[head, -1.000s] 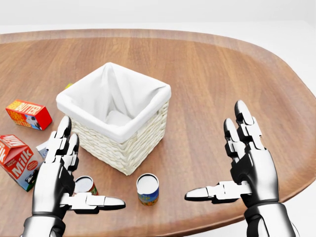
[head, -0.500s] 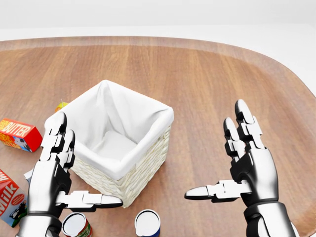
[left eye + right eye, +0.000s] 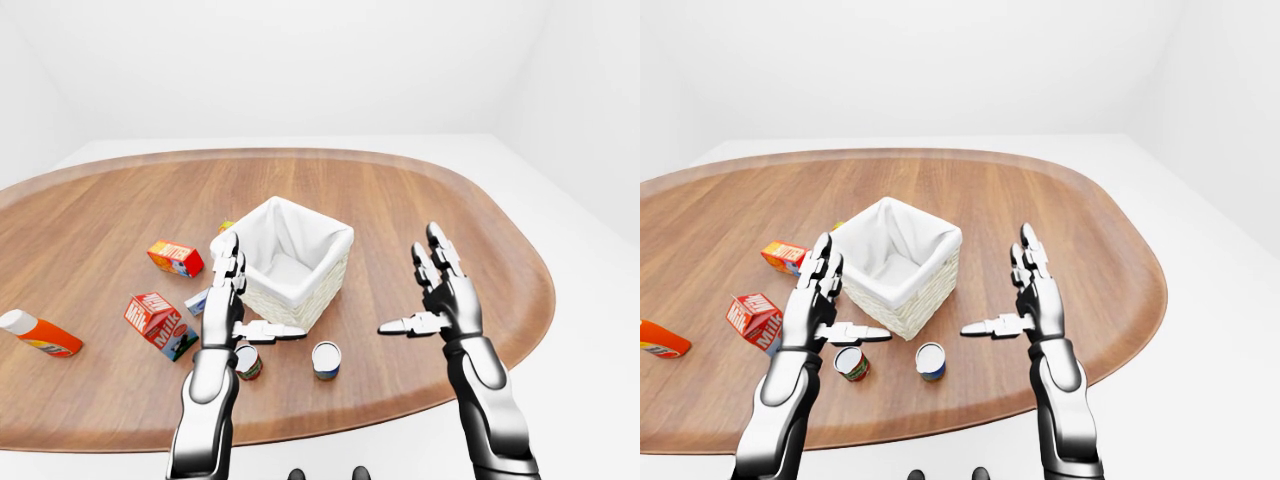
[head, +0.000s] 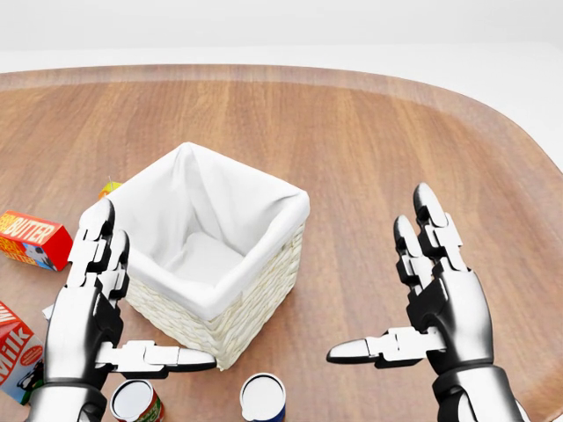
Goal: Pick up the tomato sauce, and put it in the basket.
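Since half a second ago our right robot hand (image 4: 413, 303) has sunk slightly beside the basket (image 4: 251, 290); both it and the left robot hand (image 4: 101, 303) stay spread, holding nothing. The red-labelled can (image 3: 247, 362), likely the tomato sauce, stands untouched below the basket, so grasping remains ahead.

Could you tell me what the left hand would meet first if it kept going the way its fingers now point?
Probably the basket: the left hand is open, fingers aimed up the view at its near wall. It may be raised enough to pass over the rim; depth is unclear.
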